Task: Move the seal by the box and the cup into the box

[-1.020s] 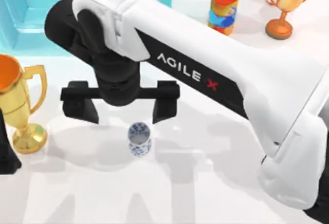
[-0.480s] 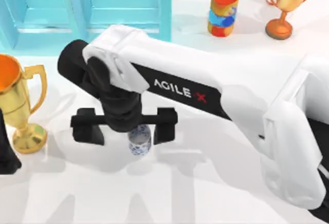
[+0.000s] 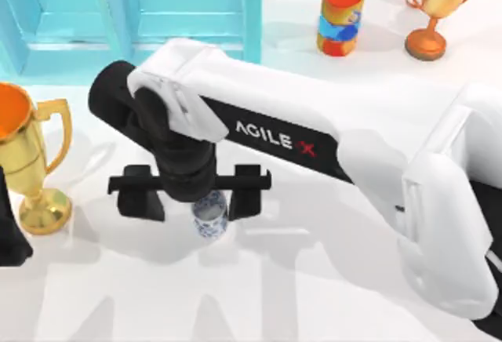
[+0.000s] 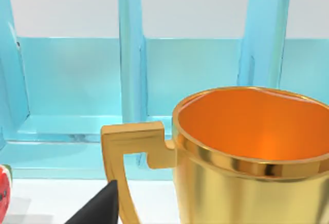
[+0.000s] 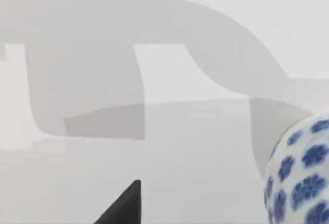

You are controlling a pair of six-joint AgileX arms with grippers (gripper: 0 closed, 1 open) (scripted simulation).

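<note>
Your right gripper hangs spread wide over the cup, fingers well apart, its arm stretching in from the right. The cup stands on the table, below the blue box.

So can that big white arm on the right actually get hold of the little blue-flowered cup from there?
Probably yes. The right gripper hangs open directly over the cup, one finger on each side, and nothing stands between them. The cup stands upright on bare table, apart from the gold trophy.
</note>
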